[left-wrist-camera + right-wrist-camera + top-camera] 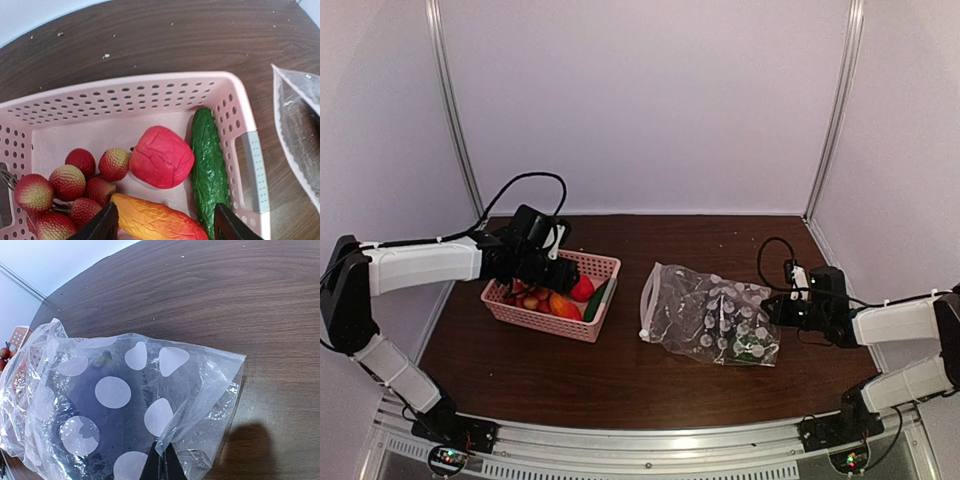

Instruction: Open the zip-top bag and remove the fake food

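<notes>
While the left claw [165,231] gapes over fake food [161,156], the right claw [161,465] pinches the zip-top bag [115,405].

The clear, white-dotted zip-top bag [710,315] is laid crumpled on the surface [620,385] with a dark piece [95,410] seen inside — fake food [160,157], including red berries [75,185] and a green cucumber [207,170], is gathered in the pink basket [120,95] beside it.
</notes>
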Motion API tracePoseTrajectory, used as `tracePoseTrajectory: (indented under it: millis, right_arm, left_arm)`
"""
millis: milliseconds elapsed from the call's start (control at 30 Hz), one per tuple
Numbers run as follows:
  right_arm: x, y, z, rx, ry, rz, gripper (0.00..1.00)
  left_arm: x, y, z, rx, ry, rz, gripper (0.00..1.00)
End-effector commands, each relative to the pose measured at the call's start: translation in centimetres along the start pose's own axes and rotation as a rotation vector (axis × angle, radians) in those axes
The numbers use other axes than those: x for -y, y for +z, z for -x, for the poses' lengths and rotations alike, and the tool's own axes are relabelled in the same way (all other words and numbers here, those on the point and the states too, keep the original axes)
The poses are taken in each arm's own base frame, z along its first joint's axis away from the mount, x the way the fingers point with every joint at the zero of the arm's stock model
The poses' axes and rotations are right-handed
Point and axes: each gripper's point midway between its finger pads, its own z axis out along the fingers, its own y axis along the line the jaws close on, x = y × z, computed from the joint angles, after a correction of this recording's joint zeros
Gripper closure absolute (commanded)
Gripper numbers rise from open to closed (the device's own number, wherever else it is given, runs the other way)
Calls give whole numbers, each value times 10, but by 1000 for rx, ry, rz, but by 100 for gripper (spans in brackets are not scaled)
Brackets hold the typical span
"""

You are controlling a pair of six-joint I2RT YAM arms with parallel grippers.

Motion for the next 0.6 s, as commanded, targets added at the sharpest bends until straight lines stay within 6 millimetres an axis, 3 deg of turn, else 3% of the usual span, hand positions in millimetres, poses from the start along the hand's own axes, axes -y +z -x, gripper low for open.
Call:
tracePoseTrajectory:
  millis: [0,167,333,567]
  right_arm:
    - [-3,1,5,4,-9,15,100]
    - [-3,1,5,4,-9,15,100]
    - [-2,1,5,1,-11,5,100]
    - [2,2,3,-9,-7,-10,100]
  left_arm:
    - [25,-23,46,160,10,-131,35]
    - [77,-26,59,208,65,-350,44]
    - [106,-6,60,176,90,-423,64]
    - [155,21,51,115,114,-514,72]
